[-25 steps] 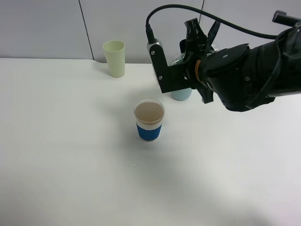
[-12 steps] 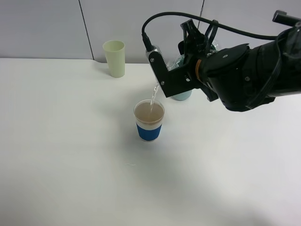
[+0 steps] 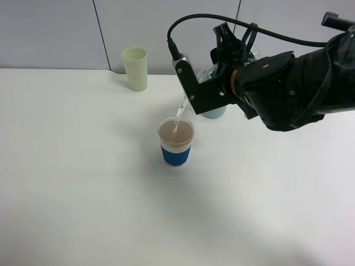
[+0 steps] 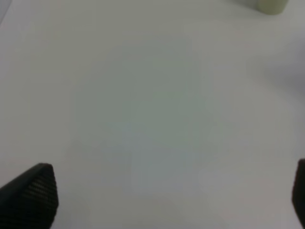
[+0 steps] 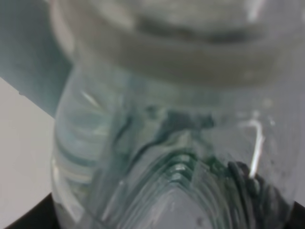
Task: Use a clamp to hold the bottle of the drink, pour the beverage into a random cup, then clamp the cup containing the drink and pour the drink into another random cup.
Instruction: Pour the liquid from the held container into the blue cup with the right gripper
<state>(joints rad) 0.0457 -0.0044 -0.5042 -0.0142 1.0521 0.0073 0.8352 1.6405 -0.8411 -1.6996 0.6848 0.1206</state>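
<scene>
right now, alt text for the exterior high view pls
The right end effector tilts a clear bottle over a blue-banded cup, a thin stream falling into its brownish drink. A pale green cup stands farther back on the white table.

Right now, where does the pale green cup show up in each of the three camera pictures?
Exterior high: the pale green cup stands upright at the back of the white table, left of the blue-banded cup.
Left wrist: the cup is cut off by the picture's edge; only its lower part shows.
Right wrist: not in it; the clear bottle fills the picture.
Shared landmark: the white table, seen in all three.
</scene>
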